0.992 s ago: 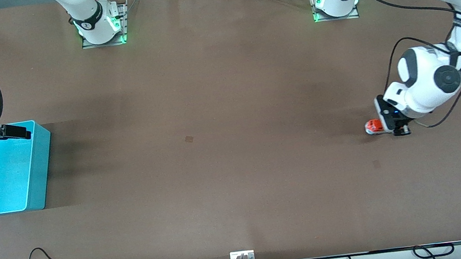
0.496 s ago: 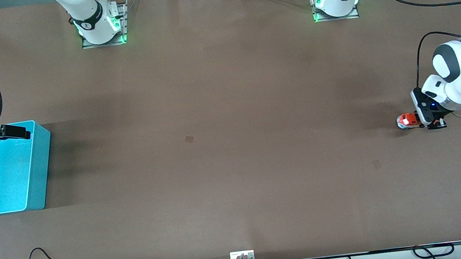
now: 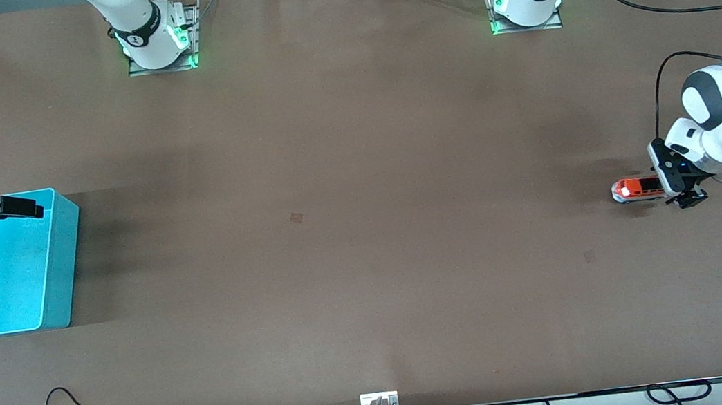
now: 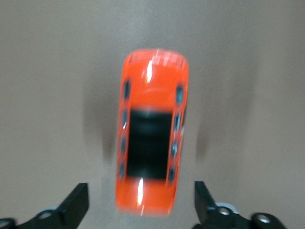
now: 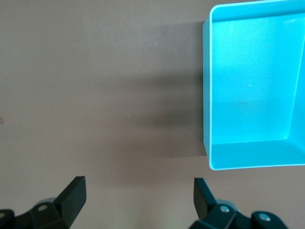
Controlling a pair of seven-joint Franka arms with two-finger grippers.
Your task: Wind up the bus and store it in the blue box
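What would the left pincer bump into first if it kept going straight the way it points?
Probably the small orange toy bus: the open left pincer points down with the bus's end between its fingers, and the brown table lies right beneath.

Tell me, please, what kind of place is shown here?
Probably a robotics lab: four arms are mounted around a brown table, cables and electronics run along its edge, and only the bus and the blue box sit on it.

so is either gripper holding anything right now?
No. The left gripper is open, fingers apart from the bus on the table. The right gripper is open and empty by the blue box.
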